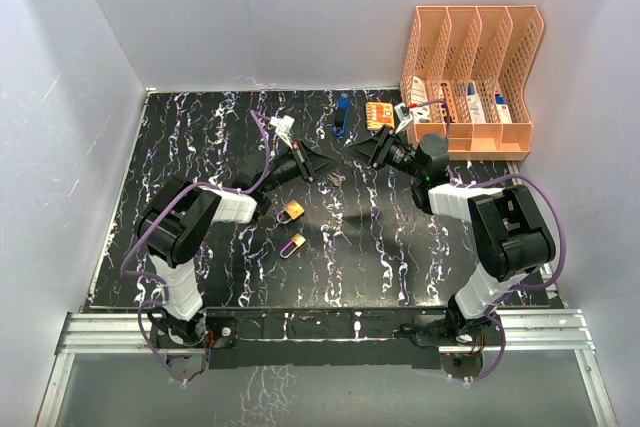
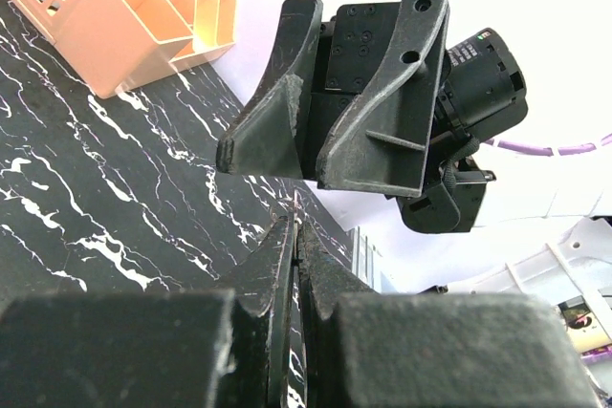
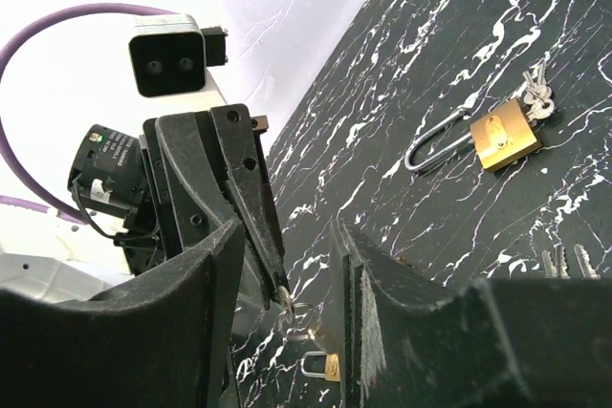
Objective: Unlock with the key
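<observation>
My left gripper [image 2: 296, 225] is shut on a small silver key [image 3: 289, 299] held in the air; a key ring [image 3: 308, 320] with more keys hangs under it. In the top view the left gripper [image 1: 322, 169] and the keys [image 1: 336, 179] are mid-table. My right gripper [image 3: 287, 241] is open and empty, tip to tip with the left one and just short of the key; it also shows in the top view [image 1: 360, 153]. A brass padlock [image 3: 502, 139] with its shackle swung open and keys attached lies on the table [image 1: 400, 247]. A second small padlock [image 3: 325, 366] lies apart from it.
An orange file organiser [image 1: 475, 77] with boxes stands at the back right. A blue pen-like object [image 1: 340, 115] and an orange card [image 1: 378, 114] lie along the back. Loose keys [image 3: 566, 260] lie on the tabletop. White walls enclose the table.
</observation>
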Controlling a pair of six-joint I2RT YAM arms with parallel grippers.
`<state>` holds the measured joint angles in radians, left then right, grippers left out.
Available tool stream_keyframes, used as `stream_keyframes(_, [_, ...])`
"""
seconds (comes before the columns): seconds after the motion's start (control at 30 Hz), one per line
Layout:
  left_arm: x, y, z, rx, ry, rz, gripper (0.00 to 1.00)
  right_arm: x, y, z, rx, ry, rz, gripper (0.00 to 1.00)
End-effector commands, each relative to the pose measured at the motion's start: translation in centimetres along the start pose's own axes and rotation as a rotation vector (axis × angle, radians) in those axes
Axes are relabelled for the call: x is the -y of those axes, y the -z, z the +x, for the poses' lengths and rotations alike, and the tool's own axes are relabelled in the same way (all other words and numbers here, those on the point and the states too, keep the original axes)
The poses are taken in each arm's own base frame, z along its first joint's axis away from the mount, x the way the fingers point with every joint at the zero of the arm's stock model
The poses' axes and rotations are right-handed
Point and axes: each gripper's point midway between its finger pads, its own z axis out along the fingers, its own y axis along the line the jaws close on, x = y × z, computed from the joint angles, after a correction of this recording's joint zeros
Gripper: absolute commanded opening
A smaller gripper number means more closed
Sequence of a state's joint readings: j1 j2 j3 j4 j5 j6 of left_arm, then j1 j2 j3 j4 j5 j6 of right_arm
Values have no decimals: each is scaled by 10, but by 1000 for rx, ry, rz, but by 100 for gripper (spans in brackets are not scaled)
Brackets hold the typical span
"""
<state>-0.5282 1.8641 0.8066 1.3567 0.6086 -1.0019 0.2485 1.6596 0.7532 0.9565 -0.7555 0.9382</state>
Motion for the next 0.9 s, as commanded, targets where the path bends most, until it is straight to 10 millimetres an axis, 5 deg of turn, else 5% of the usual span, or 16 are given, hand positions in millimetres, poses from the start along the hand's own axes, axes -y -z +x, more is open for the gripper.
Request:
stream_keyframes(0.0, [23,-6,-22,65,-52,66,0,-16,1,-8,27,60,-62,37])
stream_keyframes(0.87, [24,-5,-29,116,-35,68,0,-21,0,-5,13,41,-105,0])
